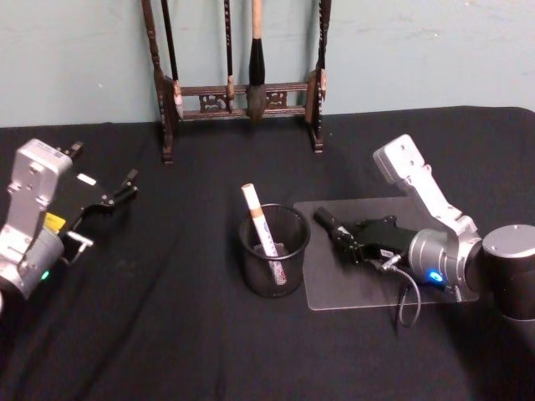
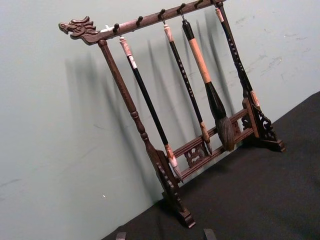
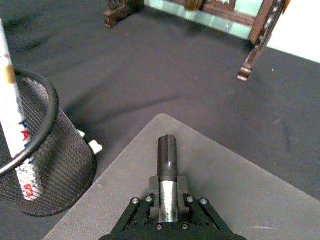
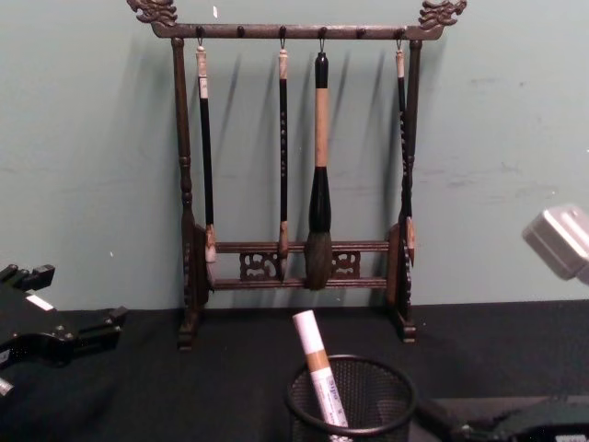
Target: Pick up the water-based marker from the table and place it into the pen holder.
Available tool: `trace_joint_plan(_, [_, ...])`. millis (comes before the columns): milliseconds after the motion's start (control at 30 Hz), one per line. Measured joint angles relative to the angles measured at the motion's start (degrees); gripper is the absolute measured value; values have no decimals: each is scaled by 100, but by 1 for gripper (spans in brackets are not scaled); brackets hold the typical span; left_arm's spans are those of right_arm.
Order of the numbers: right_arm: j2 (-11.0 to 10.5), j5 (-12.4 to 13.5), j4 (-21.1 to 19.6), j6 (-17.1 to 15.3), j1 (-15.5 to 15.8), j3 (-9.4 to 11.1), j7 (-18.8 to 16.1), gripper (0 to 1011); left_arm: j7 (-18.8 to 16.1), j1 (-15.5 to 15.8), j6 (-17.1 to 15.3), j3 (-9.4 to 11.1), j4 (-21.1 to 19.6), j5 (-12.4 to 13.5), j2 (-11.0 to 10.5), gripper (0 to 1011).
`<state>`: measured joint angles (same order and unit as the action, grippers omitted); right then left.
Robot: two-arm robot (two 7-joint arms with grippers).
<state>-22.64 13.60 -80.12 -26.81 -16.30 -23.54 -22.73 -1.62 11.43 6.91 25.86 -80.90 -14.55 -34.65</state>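
White marker (image 1: 261,225) in holder (image 1: 288,267); right gripper (image 1: 323,217) beside holder, clenched on black-and-silver marker; left gripper (image 1: 129,185) far from holder, spread. Risk: withdrawal clipping and toppling holder.

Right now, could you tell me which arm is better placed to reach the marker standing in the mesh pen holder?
Likely the right: the right gripper lies over the grey mat beside the pen holder, pointing toward the marker, while the left gripper is parked far to the left.

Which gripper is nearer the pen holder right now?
Right. The right gripper sits just beside the pen holder, on its right; the left gripper is far off to its left.
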Motion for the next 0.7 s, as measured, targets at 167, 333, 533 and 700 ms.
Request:
trace_joint_plan(167, [-26, 89, -136, 223, 71, 90, -41, 210, 0, 0, 0, 0, 0, 1, 0, 1001])
trace_joint_plan(333, [-44, 263, -345, 786, 202, 251, -99, 210, 0, 0, 0, 0, 0, 0, 0, 1001])
trace_joint_plan(533, [-35, 499, -541, 1448, 322, 380, -185, 210, 0, 0, 0, 0, 0, 1, 0, 1002])
trace_joint_plan(700, [88, 761, -627, 2060, 395, 447, -241, 210, 0, 0, 0, 0, 0, 0, 0, 1001])
